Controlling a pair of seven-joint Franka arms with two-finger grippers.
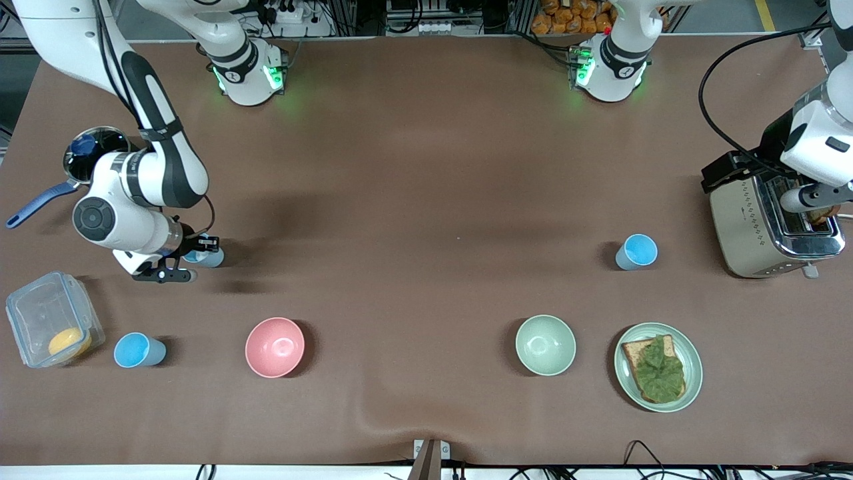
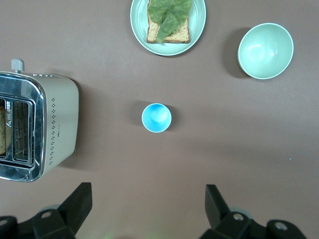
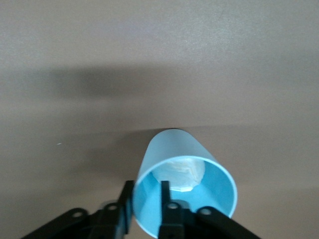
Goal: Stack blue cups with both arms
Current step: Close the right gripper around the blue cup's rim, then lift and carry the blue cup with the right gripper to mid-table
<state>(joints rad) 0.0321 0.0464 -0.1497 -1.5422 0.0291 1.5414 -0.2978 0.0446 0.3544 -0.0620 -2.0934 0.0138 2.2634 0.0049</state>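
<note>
My right gripper (image 1: 193,257) is closing on the rim of a pale blue cup (image 1: 208,257) that stands on the table at the right arm's end. In the right wrist view one finger (image 3: 165,199) is inside the cup (image 3: 174,149) and the other is outside its wall. A brighter blue cup (image 1: 138,350) stands upright nearer the front camera. A third blue cup (image 1: 636,252) stands toward the left arm's end and shows in the left wrist view (image 2: 156,118). My left gripper (image 2: 148,204) is open and empty, high over the table by the toaster.
A pink bowl (image 1: 274,347), a pale-green bowl (image 1: 545,345) and a plate (image 1: 693,360) with toast and lettuce lie along the near side. A toaster (image 1: 753,227) stands under the left arm. A clear plastic box (image 1: 40,313) and a pot (image 1: 93,150) sit by the right arm.
</note>
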